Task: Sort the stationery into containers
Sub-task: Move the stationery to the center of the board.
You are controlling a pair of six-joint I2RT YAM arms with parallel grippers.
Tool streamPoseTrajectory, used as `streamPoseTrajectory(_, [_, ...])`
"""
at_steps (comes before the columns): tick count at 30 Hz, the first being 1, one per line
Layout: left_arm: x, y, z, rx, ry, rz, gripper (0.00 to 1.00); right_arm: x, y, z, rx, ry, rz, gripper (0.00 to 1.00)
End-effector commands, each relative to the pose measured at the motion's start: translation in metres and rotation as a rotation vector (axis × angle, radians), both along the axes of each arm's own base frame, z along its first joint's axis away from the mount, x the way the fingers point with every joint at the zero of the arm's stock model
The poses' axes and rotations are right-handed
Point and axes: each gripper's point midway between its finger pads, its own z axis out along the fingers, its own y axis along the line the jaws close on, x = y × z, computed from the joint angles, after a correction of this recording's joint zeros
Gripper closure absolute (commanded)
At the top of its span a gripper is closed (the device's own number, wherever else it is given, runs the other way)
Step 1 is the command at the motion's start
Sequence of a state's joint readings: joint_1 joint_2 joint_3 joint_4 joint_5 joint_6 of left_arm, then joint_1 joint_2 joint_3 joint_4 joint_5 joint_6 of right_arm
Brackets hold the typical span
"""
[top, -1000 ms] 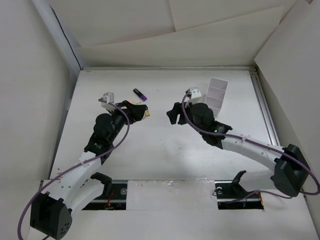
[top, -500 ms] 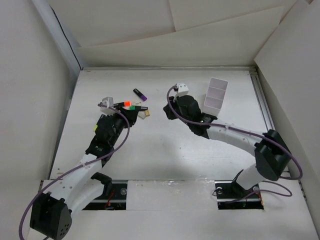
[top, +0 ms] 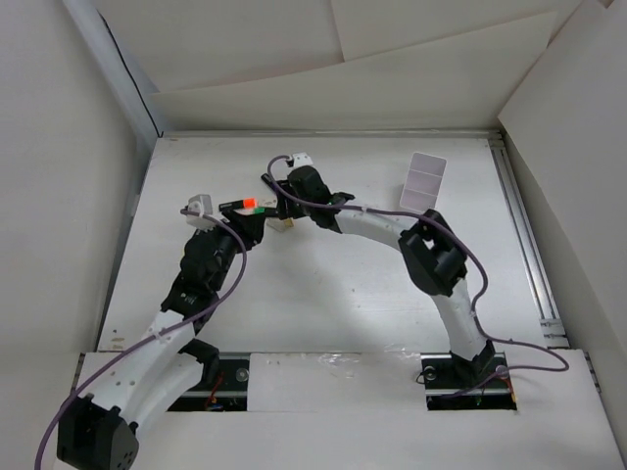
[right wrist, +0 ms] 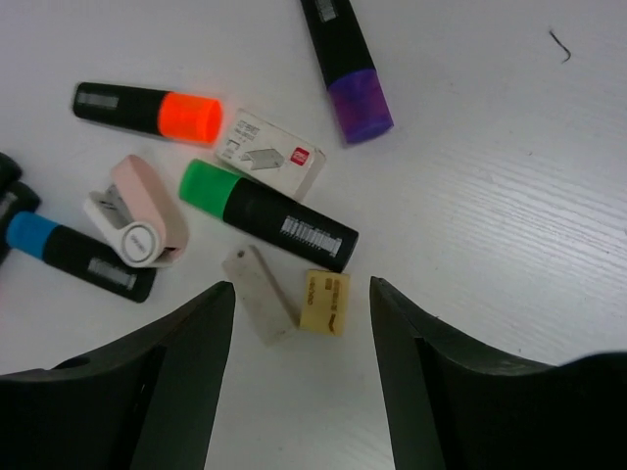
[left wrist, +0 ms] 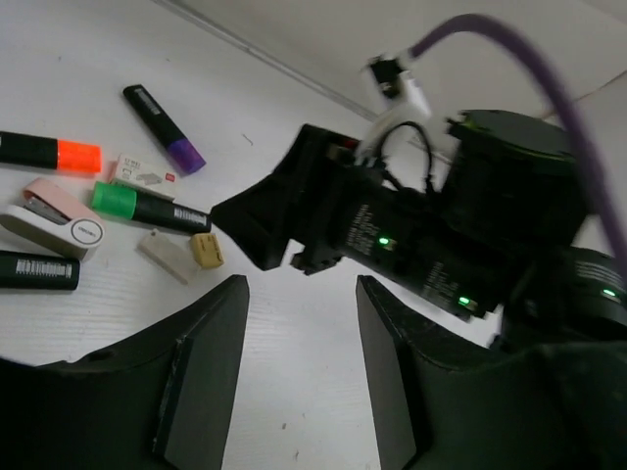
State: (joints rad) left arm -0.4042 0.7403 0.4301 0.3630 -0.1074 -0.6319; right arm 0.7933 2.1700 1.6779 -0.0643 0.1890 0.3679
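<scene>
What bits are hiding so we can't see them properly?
Right wrist view: the purple marker loses its black end at the top edge.
Left wrist view: the orange marker runs off the left edge.
Top view: the white box is too small to tell what its compartments hold.

White table [top: 323,294] with a cluster of stationery and one container

Toward the far left lie a purple-capped marker [right wrist: 348,59], an orange-capped marker [right wrist: 147,110], a green-capped marker [right wrist: 266,215] and a blue-capped marker [right wrist: 78,257]. A small white carton [right wrist: 269,155] sits between the orange and green ones, and a pink stapler [right wrist: 137,213] lies just beside the blue one. A white eraser [right wrist: 260,294] and a tan eraser [right wrist: 324,303] lie side by side below the green marker. The white compartment box [top: 426,181] stands well apart to the right.
</scene>
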Motion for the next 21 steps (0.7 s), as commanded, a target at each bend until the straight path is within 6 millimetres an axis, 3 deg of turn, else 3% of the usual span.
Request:
streamPoseTrajectory(1, [-0.005, 0.01, 0.012, -0.045, -0.042, 0.047, 0.54, 0.025, 0.005, 0.016, 0.009, 0.009, 0.002, 0.37])
streamPoseTrajectory(2, [-0.007, 0.012, 0.01, -0.055, -0.041, 0.058, 0.52, 0.026, 0.006, -0.005, -0.028, 0.037, 0.006, 0.37])
streamPoseTrajectory(3, [-0.011, 0.014, 0.02, -0.069, -0.072, 0.057, 0.52, 0.032, 0.006, -0.006, -0.025, 0.044, 0.007, 0.37])
streamPoseTrajectory(5, [-0.015, 0.015, 0.021, -0.075, -0.084, 0.057, 0.51, 0.046, 0.013, -0.008, -0.022, 0.042, 0.015, 0.37])
streamPoseTrajectory(7, [-0.017, 0.016, 0.021, -0.08, -0.094, 0.057, 0.5, 0.046, 0.015, -0.016, -0.042, 0.072, 0.022, 0.37])
streamPoseTrajectory(8, [-0.019, 0.017, 0.024, -0.087, -0.109, 0.057, 0.5, 0.052, 0.018, -0.008, -0.034, 0.054, 0.013, 0.37])
streamPoseTrajectory(9, [-0.019, 0.017, 0.024, -0.087, -0.11, 0.057, 0.48, 0.051, 0.017, -0.022, -0.057, 0.079, 0.013, 0.37])
streamPoseTrajectory(15, [-0.019, 0.012, 0.024, -0.098, -0.106, 0.032, 0.48, 0.067, 0.008, -0.031, -0.075, 0.075, -0.031, 0.37])
streamPoseTrajectory(21, [-0.019, 0.01, 0.022, -0.104, -0.097, 0.024, 0.48, 0.074, 0.013, -0.047, -0.107, 0.095, -0.023, 0.38])
